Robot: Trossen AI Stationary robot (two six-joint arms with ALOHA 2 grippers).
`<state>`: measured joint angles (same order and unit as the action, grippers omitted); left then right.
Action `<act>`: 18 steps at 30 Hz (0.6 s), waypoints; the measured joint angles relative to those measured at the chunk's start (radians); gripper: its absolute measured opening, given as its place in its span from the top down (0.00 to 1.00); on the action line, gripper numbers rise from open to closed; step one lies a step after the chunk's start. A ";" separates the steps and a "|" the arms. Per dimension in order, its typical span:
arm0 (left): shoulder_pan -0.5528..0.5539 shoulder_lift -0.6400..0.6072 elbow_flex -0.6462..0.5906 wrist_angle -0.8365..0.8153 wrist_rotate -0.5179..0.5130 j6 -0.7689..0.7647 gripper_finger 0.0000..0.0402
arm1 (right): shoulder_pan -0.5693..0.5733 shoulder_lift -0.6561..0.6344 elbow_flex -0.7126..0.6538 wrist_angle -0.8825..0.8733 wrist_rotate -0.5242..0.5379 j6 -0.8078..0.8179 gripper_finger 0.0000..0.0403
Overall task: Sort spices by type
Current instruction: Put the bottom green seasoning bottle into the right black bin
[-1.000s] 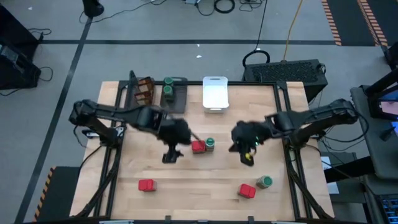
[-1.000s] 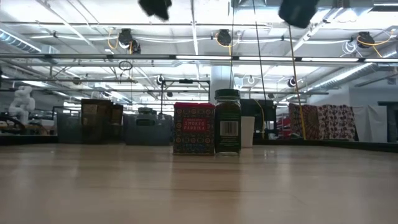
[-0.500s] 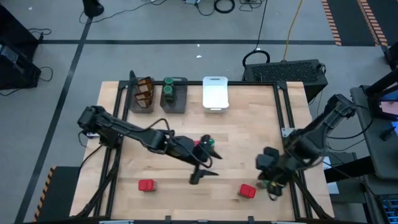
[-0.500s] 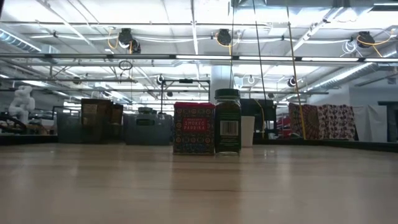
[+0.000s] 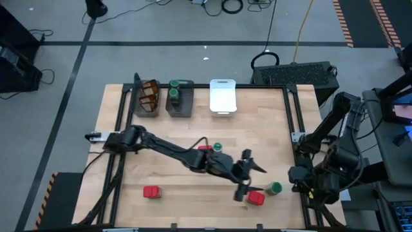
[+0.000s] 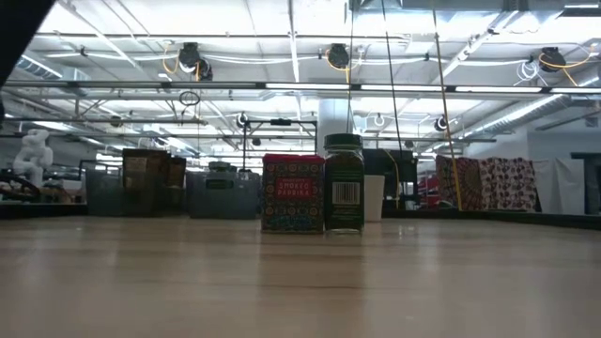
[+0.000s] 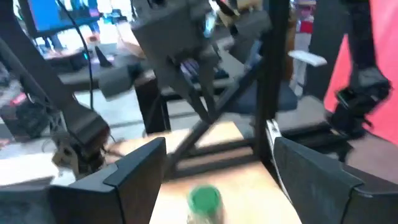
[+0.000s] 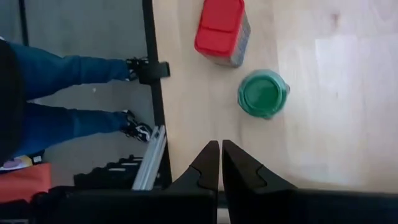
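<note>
Near the table's front right, the left gripper [image 5: 246, 181] is hovering with its fingers spread, holding nothing
The right gripper [image 8: 221, 163], fingers pressed together and empty, is hanging just off the right edge; a green-lidded jar [image 5: 275, 188] and red tin [image 5: 255, 198] are standing nearby, another pair mid-table, one tin front left

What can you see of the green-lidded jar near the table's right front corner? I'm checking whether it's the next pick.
The green-lidded jar is small and round, standing upright on the wooden table, lid up. A red tin lies close beside it, a narrow gap between them. The open left gripper hovers near, not touching; nothing holds the jar.
</note>
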<state>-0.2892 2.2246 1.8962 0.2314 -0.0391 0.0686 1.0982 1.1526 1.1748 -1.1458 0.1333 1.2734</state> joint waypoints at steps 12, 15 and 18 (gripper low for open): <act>0.036 0.306 0.371 -0.039 0.025 -0.002 0.26 | 0.039 0.001 0.000 -0.017 0.001 0.104 1.00; 0.036 0.355 0.423 -0.048 0.033 -0.002 0.26 | 0.039 0.001 0.000 -0.018 0.003 0.126 1.00; 0.035 0.387 0.447 -0.087 0.034 -0.001 0.26 | 0.038 0.001 0.000 -0.018 0.005 0.129 1.00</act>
<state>-0.2539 2.6116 2.3433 0.1449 -0.0048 0.0676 1.1366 1.1538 1.1748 -1.1642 0.1379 1.4029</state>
